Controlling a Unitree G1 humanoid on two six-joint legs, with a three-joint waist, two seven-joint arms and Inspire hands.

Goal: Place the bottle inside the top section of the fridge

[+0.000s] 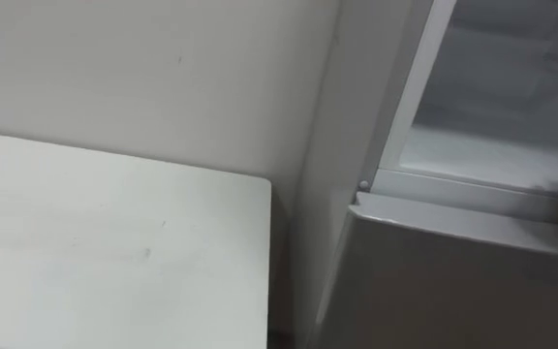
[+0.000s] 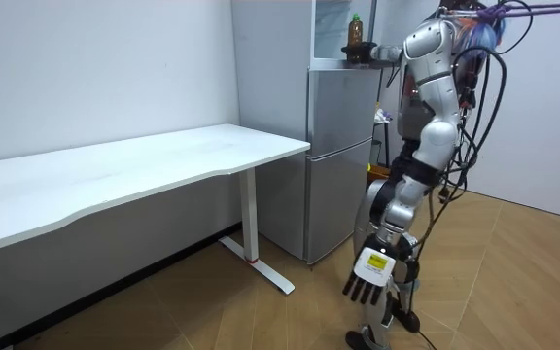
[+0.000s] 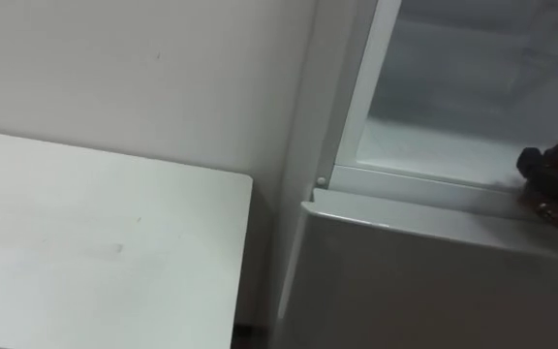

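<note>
Robot standing on a wooden floor point(image 2: 523, 277) directly before a grey three-door fridge point(image 2: 338, 165) set against a pale wall point(image 2: 95, 68). A long white table point(image 2: 144, 165) on white legs runs along the wall at the room view's left, its end close to the fridge's side but apart from it. The upper compartment point(image 1: 492, 107) is open, its white interior and white frame visible above the closed grey middle door point(image 1: 453, 281). The right hand point(image 2: 363, 54), arm raised and extended, is wrapped round the lower part of the bottle point(image 2: 355, 31), an amber bottle with a green cap. The bottle is upright at the front edge of the upper compartment, just above the middle door's top. The left hand point(image 2: 366, 280) hangs beside the leg, fingers straight and relaxed, holding nothing.
</note>
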